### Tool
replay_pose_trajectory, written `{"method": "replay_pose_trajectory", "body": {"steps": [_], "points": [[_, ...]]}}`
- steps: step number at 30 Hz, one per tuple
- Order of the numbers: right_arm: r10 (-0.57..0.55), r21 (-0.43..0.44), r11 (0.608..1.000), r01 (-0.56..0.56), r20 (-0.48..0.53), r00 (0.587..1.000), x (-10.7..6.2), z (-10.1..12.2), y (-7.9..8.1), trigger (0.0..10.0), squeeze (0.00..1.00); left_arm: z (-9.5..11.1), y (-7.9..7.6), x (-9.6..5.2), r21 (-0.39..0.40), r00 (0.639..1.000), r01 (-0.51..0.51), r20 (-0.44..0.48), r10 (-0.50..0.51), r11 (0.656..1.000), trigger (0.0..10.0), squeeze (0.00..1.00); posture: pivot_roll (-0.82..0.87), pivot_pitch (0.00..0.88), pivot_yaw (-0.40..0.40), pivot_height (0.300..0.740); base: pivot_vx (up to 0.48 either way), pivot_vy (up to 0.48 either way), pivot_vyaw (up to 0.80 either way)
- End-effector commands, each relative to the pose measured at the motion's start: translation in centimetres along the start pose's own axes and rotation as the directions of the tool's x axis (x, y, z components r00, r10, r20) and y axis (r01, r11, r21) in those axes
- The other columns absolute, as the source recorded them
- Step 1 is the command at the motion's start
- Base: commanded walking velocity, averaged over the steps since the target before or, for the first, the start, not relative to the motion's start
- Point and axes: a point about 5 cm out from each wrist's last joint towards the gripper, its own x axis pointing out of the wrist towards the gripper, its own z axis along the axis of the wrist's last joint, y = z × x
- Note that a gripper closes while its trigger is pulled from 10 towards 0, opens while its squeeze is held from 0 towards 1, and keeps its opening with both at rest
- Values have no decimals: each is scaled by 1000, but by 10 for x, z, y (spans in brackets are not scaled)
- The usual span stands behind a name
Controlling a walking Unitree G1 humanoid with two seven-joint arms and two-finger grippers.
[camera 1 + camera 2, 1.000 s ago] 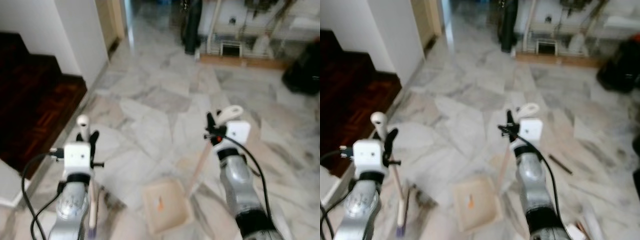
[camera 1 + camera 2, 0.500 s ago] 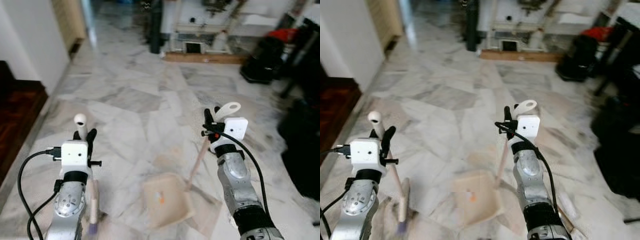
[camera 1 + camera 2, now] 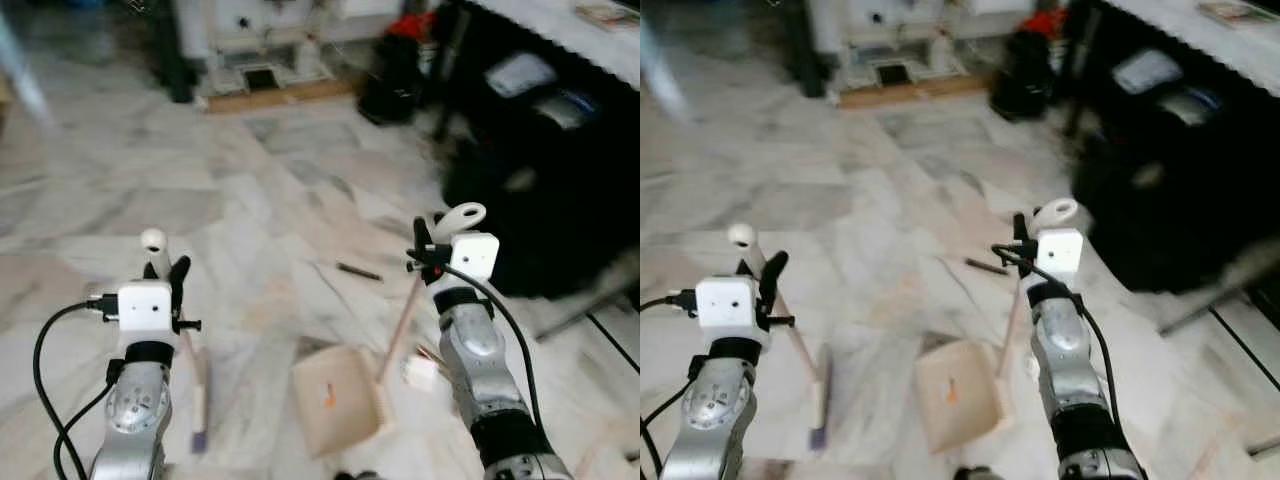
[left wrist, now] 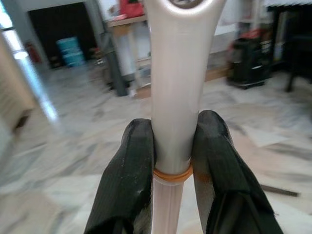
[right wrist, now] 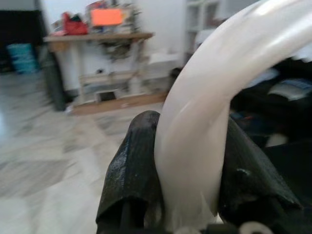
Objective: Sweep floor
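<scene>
My left gripper point(image 3: 163, 276) is shut on the pale broom handle point(image 4: 173, 92), black fingers point(image 4: 131, 165) pressing both sides of it. The broom head point(image 3: 198, 398) rests on the marble floor below. My right gripper point(image 3: 424, 250) is shut on the white looped top of the dustpan handle point(image 5: 204, 107). The wooden shaft slants down to the beige dustpan point(image 3: 338, 402), which lies flat on the floor between my arms with a small orange bit point(image 3: 327, 396) in it. A dark stick point(image 3: 358, 271) and a white scrap point(image 3: 420, 373) lie on the floor near the pan.
Black furniture point(image 3: 545, 160) fills the right side, with a metal stand's leg point(image 3: 612, 342) on the floor beside it. A black bag point(image 3: 392, 85), a white rack point(image 3: 262, 55) and a dark post point(image 3: 178, 65) stand at the back. Open marble floor point(image 3: 150, 170) stretches ahead and left.
The whole view has swung right: the dark stairs and white wall are gone and the black furniture has come in. Both grippers keep the same hold.
</scene>
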Motion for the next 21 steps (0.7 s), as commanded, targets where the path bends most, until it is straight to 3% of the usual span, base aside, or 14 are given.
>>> {"method": "replay_pose_trajectory", "body": {"steps": [1, 9, 15, 21], "points": [[9, -11, 1000, -8, 32, 999, 3, 8, 2, 10000, 0, 4, 4, 0, 8, 1000, -13, 25, 12, 1000, 10000, 0, 15, 102, -29, 740, 0, 0, -800], [4, -16, 1000, -3, 33, 999, 4, 8, 1, 10000, 0, 4, 4, 0, 3, 1000, -14, 25, 14, 1000, 10000, 0, 14, 103, -29, 740, 0, 0, -800], [2, -17, 1000, -2, 35, 999, 4, 8, 1, 10000, 0, 4, 3, 0, -1, 1000, -10, 27, 10, 1000, 10000, 0, 9, 100, -26, 740, 0, 0, 0], [1, -16, 1000, -1, 34, 999, 4, 9, 1, 10000, 0, 5, 2, 1, -6, 1000, -6, 30, 6, 1000, 10000, 0, 10, 99, -28, 740, 0, 0, -800]]}}
